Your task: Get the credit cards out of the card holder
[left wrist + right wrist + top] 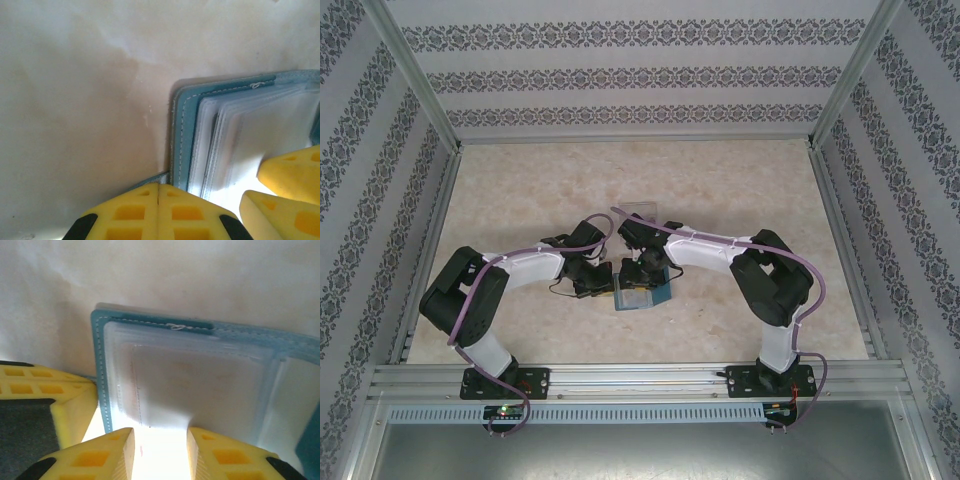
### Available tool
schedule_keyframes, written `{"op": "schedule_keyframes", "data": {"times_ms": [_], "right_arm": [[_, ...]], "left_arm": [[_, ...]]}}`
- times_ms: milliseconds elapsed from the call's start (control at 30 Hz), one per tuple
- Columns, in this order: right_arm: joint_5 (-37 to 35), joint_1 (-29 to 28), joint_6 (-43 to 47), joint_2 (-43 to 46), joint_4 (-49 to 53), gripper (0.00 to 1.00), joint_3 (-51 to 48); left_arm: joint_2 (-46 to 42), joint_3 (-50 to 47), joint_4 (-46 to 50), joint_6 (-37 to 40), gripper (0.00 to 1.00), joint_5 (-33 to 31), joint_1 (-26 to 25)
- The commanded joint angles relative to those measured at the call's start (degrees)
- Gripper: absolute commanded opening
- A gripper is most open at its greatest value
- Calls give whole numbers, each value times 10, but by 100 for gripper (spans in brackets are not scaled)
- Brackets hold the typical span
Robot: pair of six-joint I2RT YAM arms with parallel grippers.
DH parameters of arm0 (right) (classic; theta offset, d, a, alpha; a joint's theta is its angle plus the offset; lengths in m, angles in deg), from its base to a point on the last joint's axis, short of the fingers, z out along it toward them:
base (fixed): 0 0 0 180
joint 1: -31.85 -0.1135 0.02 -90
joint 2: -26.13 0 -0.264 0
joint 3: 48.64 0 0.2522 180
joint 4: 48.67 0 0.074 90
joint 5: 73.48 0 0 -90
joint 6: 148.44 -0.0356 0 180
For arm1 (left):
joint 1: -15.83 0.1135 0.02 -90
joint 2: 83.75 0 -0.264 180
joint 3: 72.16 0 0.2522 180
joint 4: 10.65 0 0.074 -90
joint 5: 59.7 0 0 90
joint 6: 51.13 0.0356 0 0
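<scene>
The teal card holder point(655, 297) lies open on the table between both arms, with its clear pockets point(235, 135) fanned out. My left gripper point(158, 186) is shut, and its tips rest at the middle of the holder's left side on a thin teal edge. My right gripper point(160, 447) hovers open over the pockets point(200, 380) with a gap between its yellow fingers point(292, 172). Glare fills that gap. A pale rectangle shows through the top pocket, and I cannot tell whether it is one of the credit cards.
A clear plastic tray point(642, 212) sits just behind the two wrists. Patterned walls and metal rails point(430, 250) fence the marble-look table. The left gripper's yellow finger point(55, 400) sits close beside the holder's left edge.
</scene>
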Motion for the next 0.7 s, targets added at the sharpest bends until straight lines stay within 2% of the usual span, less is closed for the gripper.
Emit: {"op": "schedule_keyframes", "data": {"times_ms": [0, 367, 667], "right_arm": [[-43, -7, 18, -6, 53, 35, 17], [-81, -10, 36, -8, 97, 40, 35], [-93, -11, 49, -8, 115, 50, 41]], "left_arm": [[4, -14, -6, 11, 3, -5, 3], [3, -17, -9, 10, 3, -3, 5], [0, -17, -11, 9, 3, -3, 6]]}}
